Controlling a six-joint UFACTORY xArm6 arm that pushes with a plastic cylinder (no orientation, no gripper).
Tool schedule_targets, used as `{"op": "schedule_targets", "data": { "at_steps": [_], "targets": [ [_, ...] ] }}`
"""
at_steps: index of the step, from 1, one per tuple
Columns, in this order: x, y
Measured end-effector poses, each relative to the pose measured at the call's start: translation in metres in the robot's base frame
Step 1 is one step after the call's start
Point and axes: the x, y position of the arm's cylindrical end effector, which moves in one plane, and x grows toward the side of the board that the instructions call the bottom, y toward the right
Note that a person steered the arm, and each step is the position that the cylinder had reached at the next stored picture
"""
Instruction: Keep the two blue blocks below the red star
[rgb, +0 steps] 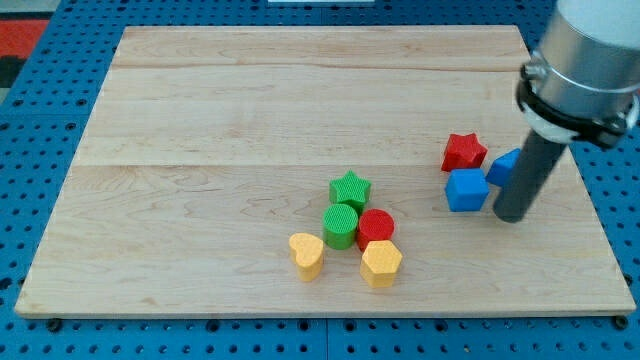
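Note:
The red star (464, 152) lies on the wooden board (250, 100) at the view's right. A blue cube (466, 190) sits just below it, nearly touching. A second blue block (503, 166) lies to the right of the star, partly hidden behind my rod, so its shape is unclear. My tip (510, 214) rests on the board just right of the blue cube and below the second blue block, close to both.
A cluster lies at the board's lower middle: a green star (350, 188), a green cylinder (341, 225), a red cylinder (376, 227), a yellow heart (306, 254) and a yellow hexagon (381, 263). The board's right edge is near my rod.

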Motion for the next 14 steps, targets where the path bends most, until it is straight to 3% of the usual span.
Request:
{"op": "schedule_targets", "data": {
  "at_steps": [1,3,7,8,11,12,14],
  "targets": [
    [0.005,0.047],
    [-0.002,0.056],
    [-0.029,0.044],
    [-0.032,0.018],
    [-0.046,0.03],
    [-0.072,0.03],
    [-0.057,-0.026]
  ]
}}
